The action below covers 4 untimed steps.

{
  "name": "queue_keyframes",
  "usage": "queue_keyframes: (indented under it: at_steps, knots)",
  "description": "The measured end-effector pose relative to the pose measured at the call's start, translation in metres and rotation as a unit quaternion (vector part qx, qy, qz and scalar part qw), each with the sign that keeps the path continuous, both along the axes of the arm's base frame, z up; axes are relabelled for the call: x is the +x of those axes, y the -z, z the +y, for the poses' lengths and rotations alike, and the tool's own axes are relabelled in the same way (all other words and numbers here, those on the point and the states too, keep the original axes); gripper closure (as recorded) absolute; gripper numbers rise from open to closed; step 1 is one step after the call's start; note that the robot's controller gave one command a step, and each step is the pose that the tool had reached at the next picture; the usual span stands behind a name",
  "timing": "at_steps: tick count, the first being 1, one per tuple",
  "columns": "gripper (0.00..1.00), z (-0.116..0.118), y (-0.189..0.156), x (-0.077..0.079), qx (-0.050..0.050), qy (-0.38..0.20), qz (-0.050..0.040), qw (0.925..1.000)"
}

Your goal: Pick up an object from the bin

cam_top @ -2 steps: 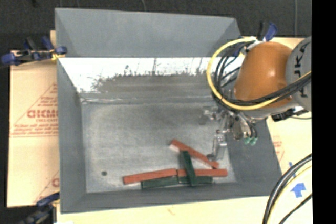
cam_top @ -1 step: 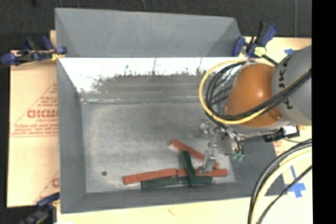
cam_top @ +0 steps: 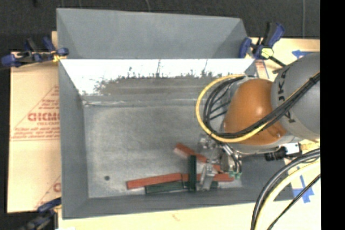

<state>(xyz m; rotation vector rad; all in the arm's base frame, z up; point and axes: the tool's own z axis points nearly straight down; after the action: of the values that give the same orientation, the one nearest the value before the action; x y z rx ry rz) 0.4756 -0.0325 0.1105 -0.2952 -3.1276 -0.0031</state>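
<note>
Grey bin (cam_top: 73,132). My arm (cam_top: 302,99) in from right, orange cover (cam_top: 250,110) at wrist. My gripper (cam_top: 207,168) low at near-right floor, over crossed heap: short red stick (cam_top: 186,150), dark green stick (cam_top: 192,174). Grip state: cannot tell. Long red stick (cam_top: 153,182) just left.

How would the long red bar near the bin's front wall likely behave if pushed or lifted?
The long red bar looks straight and flat-sided: probably stiff, sliding rather than rolling. It lies beside the dark green bar, so pushing may shift both.
</note>
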Motion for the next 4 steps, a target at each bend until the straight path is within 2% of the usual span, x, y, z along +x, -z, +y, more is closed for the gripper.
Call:
queue_keyframes:
  at_steps: [1, 2, 3, 4]
  knots:
    - [0.0, -0.017, -0.01, 0.008, -0.001, 0.006, -0.0014, 1.0]
    - [0.0, -0.026, 0.025, 0.005, -0.001, 0.142, -0.0012, 0.9899]
    - [1.0, -0.033, 0.039, 0.019, -0.001, 0.3, -0.0018, 0.9541]
    - [1.0, -0.033, 0.039, 0.019, -0.001, 0.299, -0.0018, 0.9541]
